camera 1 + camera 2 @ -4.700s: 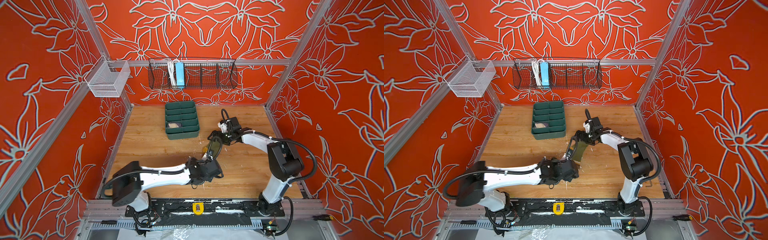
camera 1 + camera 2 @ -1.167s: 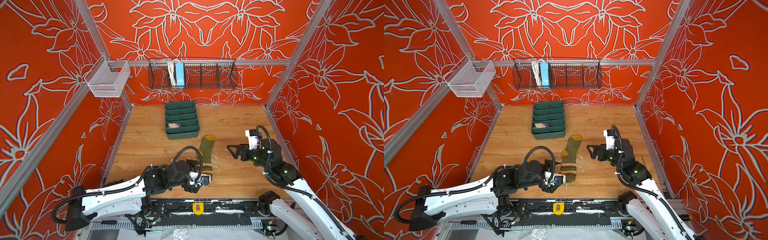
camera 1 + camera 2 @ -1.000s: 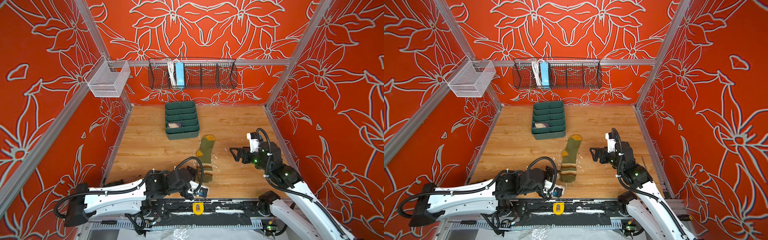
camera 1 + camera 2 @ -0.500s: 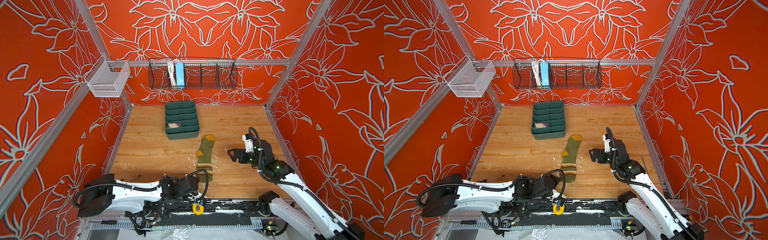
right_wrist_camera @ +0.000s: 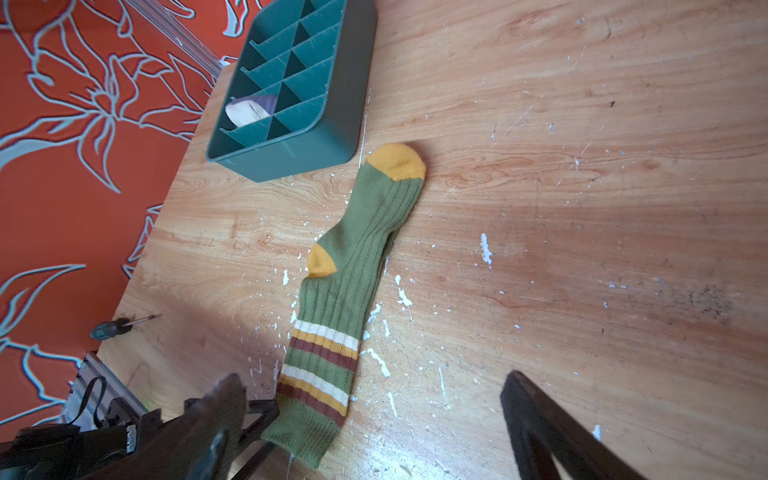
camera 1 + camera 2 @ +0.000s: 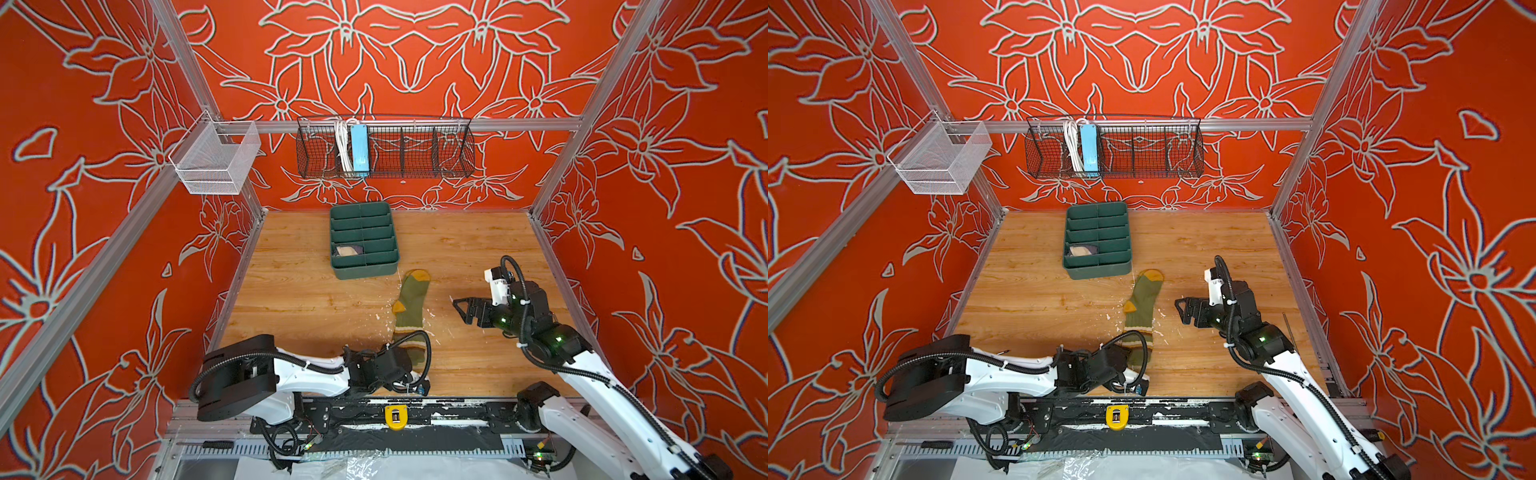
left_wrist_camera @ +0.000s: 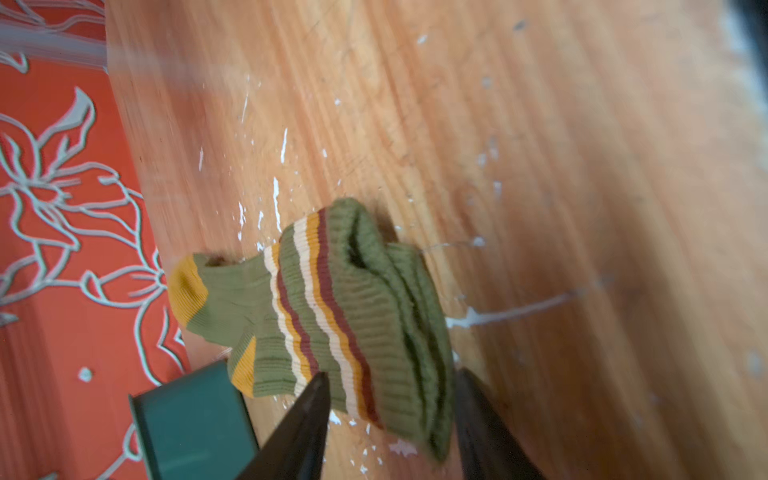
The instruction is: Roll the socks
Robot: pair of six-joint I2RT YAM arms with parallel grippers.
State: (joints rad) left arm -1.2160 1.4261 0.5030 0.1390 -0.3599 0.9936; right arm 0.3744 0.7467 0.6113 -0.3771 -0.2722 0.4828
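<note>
The olive green sock (image 6: pixel 411 303) (image 6: pixel 1144 303) (image 5: pixel 353 257) lies flat on the wood table, mustard toe by the green tray (image 6: pixel 365 272) and striped cuff toward the front edge. My left gripper (image 6: pixel 411 361) (image 6: pixel 1136 359) (image 7: pixel 395 390) sits low at that cuff. Its jaws stand half closed and open, one fingertip on the stripes and one just past the bunched cuff end (image 7: pixel 415 353). To the sock's right my right gripper (image 6: pixel 463 311) (image 6: pixel 1183 311) (image 5: pixel 370 390) hovers, wide open and empty. The cream and purple sock (image 5: pixel 249 110) sits rolled in a tray compartment.
A screwdriver (image 5: pixel 120 326) lies near the table's front left. On the back wall hangs a black wire basket (image 6: pixel 386 149), and a white mesh basket (image 6: pixel 216 162) hangs on the left wall. The metal rail (image 6: pixel 395 415) runs just in front of the left gripper. White flecks dot the wood.
My left gripper has swung back to the front edge and come in at the cuff, its jaws narrowing. My right gripper has drifted slightly toward the sock and stayed open.
</note>
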